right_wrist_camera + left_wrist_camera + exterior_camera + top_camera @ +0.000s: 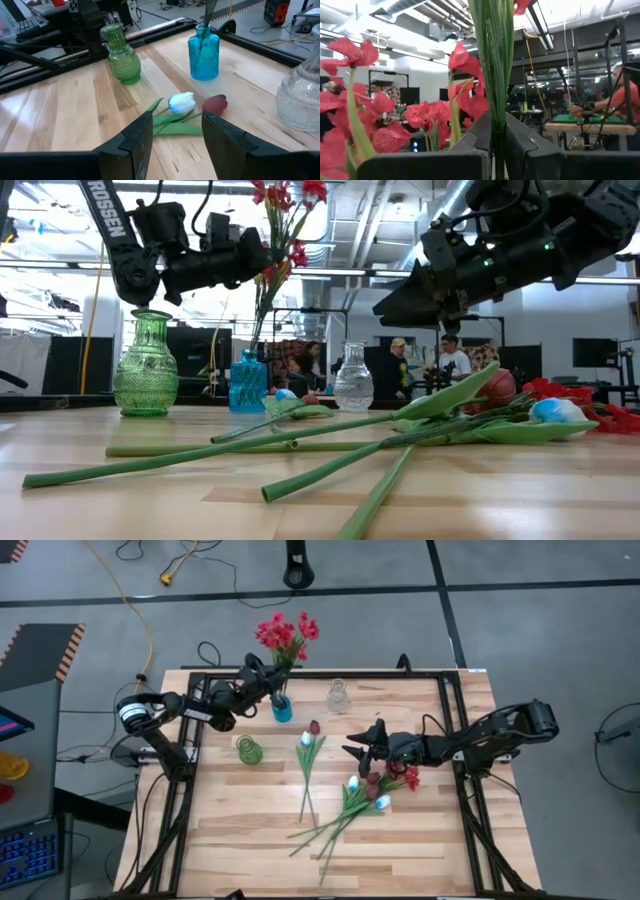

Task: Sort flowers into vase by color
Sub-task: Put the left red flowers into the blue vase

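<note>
Bright red clustered blossoms on thin green stems stand in a blue glass vase near the far edge of the table, their heads fanning out above its neck. The left gripper is pinched tight on those green stems just above the vase mouth; in its wrist view the stems run straight up between the closed dark fingers, with red petals crowding one side.

On the table's near half lies a loose pile of flowers: white tulips, dark maroon tulips and a few red blossoms, their long stems splayed toward the front edge. Apart from the pile, a white tulip and a maroon tulip lie side by side between the vases and the pile.

The right gripper hangs above the table just beside that pair, its fingers spread and holding nothing; the right wrist view frames the white tulip and the maroon one between them.

A green glass vase and a clear glass vase stand empty on the pale wooden tabletop, which sits in a black metal frame. Beyond it, people are seen in a workshop with exposed ceiling ducts.
</note>
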